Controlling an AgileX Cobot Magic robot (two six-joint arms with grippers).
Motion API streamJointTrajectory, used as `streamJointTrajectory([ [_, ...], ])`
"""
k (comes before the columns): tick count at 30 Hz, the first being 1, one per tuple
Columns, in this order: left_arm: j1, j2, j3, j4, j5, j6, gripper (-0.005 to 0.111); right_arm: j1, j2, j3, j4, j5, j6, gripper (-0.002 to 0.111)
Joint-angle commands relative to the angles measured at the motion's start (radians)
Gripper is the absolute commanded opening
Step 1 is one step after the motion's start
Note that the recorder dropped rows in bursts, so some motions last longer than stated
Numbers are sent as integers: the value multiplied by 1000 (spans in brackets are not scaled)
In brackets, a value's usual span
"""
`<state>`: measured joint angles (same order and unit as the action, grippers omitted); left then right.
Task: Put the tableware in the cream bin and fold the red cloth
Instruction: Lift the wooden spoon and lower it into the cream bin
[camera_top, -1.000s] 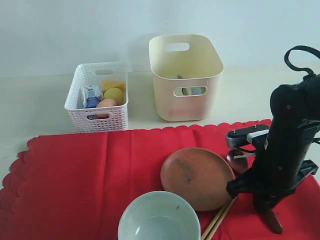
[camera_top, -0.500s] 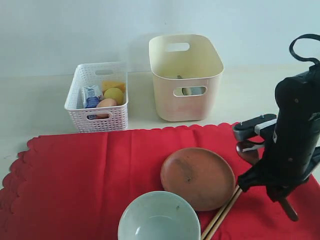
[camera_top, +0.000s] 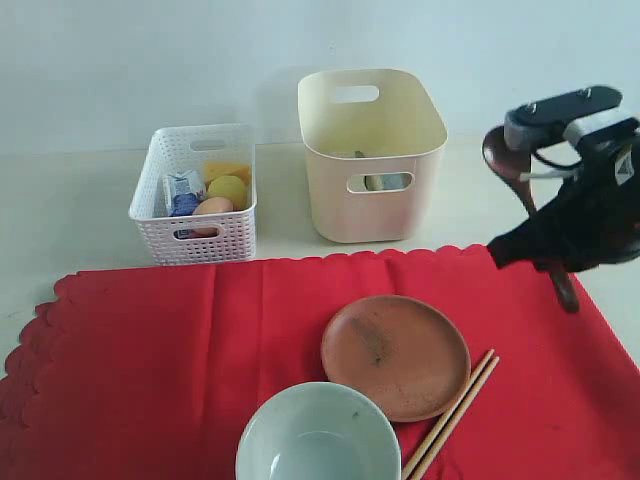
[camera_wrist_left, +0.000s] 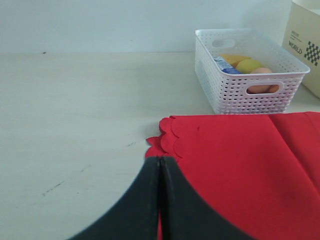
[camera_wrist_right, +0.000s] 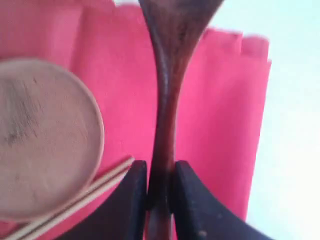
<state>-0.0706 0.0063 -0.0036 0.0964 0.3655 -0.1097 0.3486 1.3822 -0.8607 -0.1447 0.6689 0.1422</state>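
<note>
Right gripper (camera_wrist_right: 160, 182) clamps the spoon (camera_top: 503, 165) by its handle, in the air right of the bin (camera_top: 372, 200), over the cloth's (camera_top: 170, 360) far edge. Best move, I judge: swing left w/ grip firm, clear the rim, let go only over the opening. My left gripper (camera_wrist_left: 160, 172) is shut, empty, at the cloth's corner. A sec ago the spoon sat low beside the plate (camera_top: 395, 355); now it's up.

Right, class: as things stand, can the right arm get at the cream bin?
Probably yes. The right gripper, shut on the spoon, hangs raised beside the bin, whose top is open, and nothing stands between them.
</note>
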Motion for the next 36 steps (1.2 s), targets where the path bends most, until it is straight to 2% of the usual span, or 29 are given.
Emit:
streamJointTrajectory([
  [1, 3, -6, 4, -6, -10, 1, 0, 1, -47, -42, 55, -139, -37, 0],
  [5, 3, -6, 4, -6, -10, 1, 0, 1, -17, -130, 145, -243, -103, 0],
  [12, 3, -6, 4, -6, -10, 1, 0, 1, 152, -306, 145, -407, -111, 0],
  [24, 3, -6, 4, -6, -10, 1, 0, 1, 534, -635, 145, -421, -181, 0],
  [29, 3, -6, 4, -6, -10, 1, 0, 1, 649, -709, 145, -432, -249, 0],
  [36, 3, -6, 4, -6, -10, 1, 0, 1, 760, -783, 145, -435, -249, 0],
])
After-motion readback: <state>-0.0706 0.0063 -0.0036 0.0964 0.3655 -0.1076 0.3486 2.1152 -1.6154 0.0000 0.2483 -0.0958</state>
